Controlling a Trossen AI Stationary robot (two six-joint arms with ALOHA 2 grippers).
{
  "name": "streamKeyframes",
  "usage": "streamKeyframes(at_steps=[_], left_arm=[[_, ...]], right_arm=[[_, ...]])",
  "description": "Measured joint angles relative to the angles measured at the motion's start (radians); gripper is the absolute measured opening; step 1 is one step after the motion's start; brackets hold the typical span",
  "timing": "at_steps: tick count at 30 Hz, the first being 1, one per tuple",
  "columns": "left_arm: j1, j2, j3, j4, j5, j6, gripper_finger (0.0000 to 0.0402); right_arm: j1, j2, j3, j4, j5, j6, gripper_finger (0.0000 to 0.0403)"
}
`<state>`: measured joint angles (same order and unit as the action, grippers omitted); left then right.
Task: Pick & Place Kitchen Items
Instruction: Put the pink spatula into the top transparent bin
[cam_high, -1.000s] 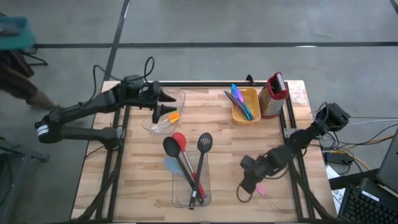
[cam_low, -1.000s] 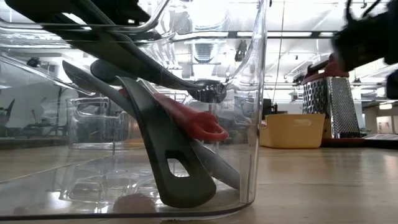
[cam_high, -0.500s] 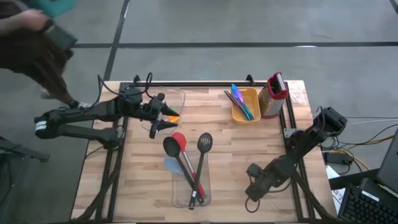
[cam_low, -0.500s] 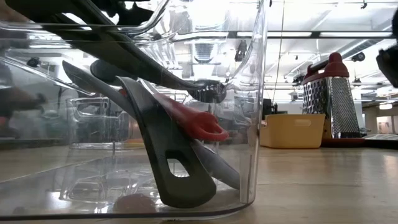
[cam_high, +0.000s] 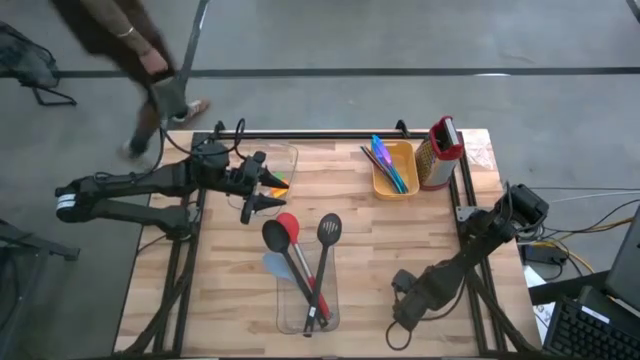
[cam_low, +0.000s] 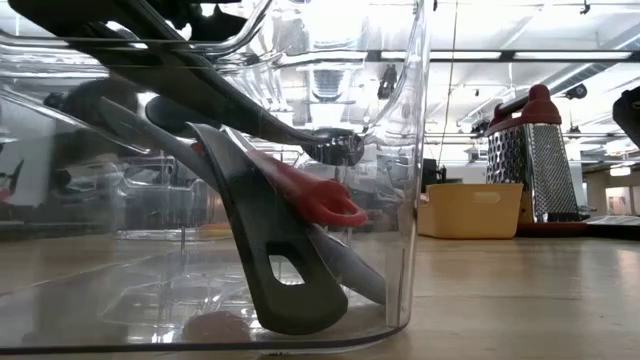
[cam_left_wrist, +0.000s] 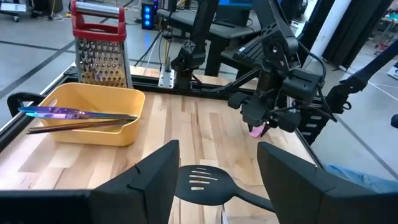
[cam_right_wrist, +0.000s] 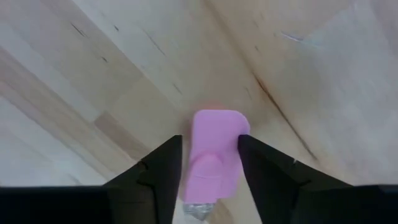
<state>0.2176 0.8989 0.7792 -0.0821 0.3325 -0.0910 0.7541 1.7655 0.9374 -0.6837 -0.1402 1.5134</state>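
My right gripper points down at the table near its near right corner, closing on a pink stick; the arm hides the stick in the high view. My left gripper hovers open at the near rim of a clear bin that holds orange and yellow chunks. In the left wrist view its fingers stand wide apart with nothing between them. The red spoon, a black spoon, the light-blue spoon and the black slotted turner stand with their handles in a long clear container. Blue and purple sticks lie in a yellow bin. My right gripper is closing on the pink stick at its flat pink end, one finger on each long side. The fingers come from above, pointing down at the wood. From the left wrist view the pink end shows just below the fingers.
The red-topped metal grater stands beside the yellow bin at the far right. A person walks past beyond the table's far left corner. Bare wood lies between the long container and my right arm.
My right gripper has moved toward the table's near edge and a little right, coming down over the pink stick, which now is hidden under it. My left gripper has shifted slightly toward the near edge, to the clear bin's near rim. The person has walked along the far side.
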Motion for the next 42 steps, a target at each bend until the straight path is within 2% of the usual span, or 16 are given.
streamKeyframes(at_steps=[4, 12, 16, 25, 32, 37, 40, 42], left_arm=[[-0.005, 0.0, 0.0, 0.002, 0.0, 0.0, 0.0223], [-0.02, 0.0, 0.0, 0.001, 0.0, 0.011, 0.0223], [-0.023, 0.0, 0.0, 0.009, 0.0, 0.012, 0.0223], [-0.058, 0.027, 0.0, 0.093, 0.038, 0.015, 0.0223], [-0.133, 0.074, 0.0, 0.154, 0.055, 0.1, 0.0223], [-0.204, 0.128, 0.0, 0.26, 0.044, 0.171, 0.0223], [-0.234, 0.181, 0.0, 0.341, -0.022, 0.173, 0.0223], [-0.245, 0.224, 0.0, 0.397, -0.037, 0.176, 0.0223]], right_arm=[[0.001, 0.02, 0.024, -0.049, -0.003, -0.059, 0.0132], [0.001, 0.021, 0.059, -0.111, 0.023, -0.128, 0.0029], [-0.002, 0.012, 0.086, -0.15, 0.098, -0.167, 0.002], [-0.059, -0.105, 0.204, -0.23, 0.426, -0.316, 0.0019], [-0.075, -0.231, 0.333, -0.264, 0.869, -0.492, 0.0019], [-0.087, -0.276, 0.403, -0.232, 1.166, -0.647, 0.0018], [-0.099, -0.277, 0.417, -0.143, 1.267, -0.791, 0.0018], [-0.117, -0.278, 0.422, -0.074, 1.272, -0.873, 0.0018]])
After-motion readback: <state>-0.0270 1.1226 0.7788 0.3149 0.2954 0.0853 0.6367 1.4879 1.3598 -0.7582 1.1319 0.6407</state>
